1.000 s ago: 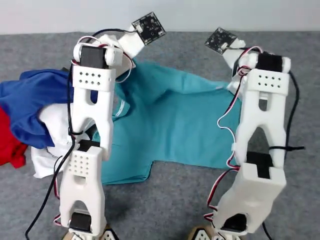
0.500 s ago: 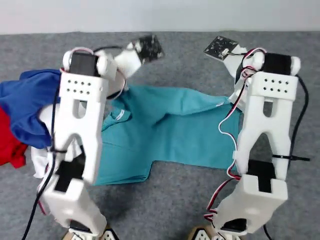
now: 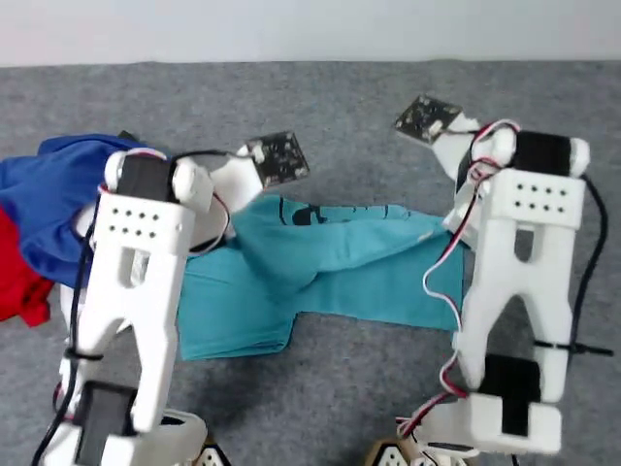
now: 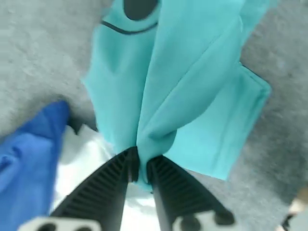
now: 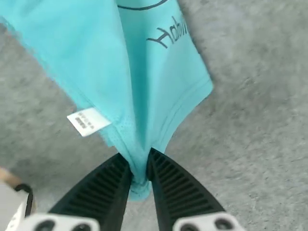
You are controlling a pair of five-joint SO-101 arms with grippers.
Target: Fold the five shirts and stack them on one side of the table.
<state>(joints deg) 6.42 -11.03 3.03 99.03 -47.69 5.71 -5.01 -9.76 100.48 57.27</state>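
Two grippers each pinch a bunched edge of the teal shirt [image 3: 340, 262]. The left gripper [image 4: 138, 161] has its ribbed black fingers [image 4: 108, 183] drawn narrow around a gathered fold of the teal cloth. The right gripper [image 5: 138, 166] is likewise nearly closed on a hem, just beside a small white label [image 5: 88, 120]. In the high view the teal shirt stretches across the middle of the frame between the two white arms. Its upper edge is turned over so that dark print shows near the centre, and one sleeve [image 3: 243, 335] lies flat toward the lower left. At the left edge of that frame a blue shirt [image 3: 49, 204] is heaped over a red shirt [image 3: 19, 272]. A white shirt [image 4: 86, 154] lies between the blue cloth and the teal one, touching both. All but the raised part of the teal shirt rests on the grey table [image 3: 340, 107].
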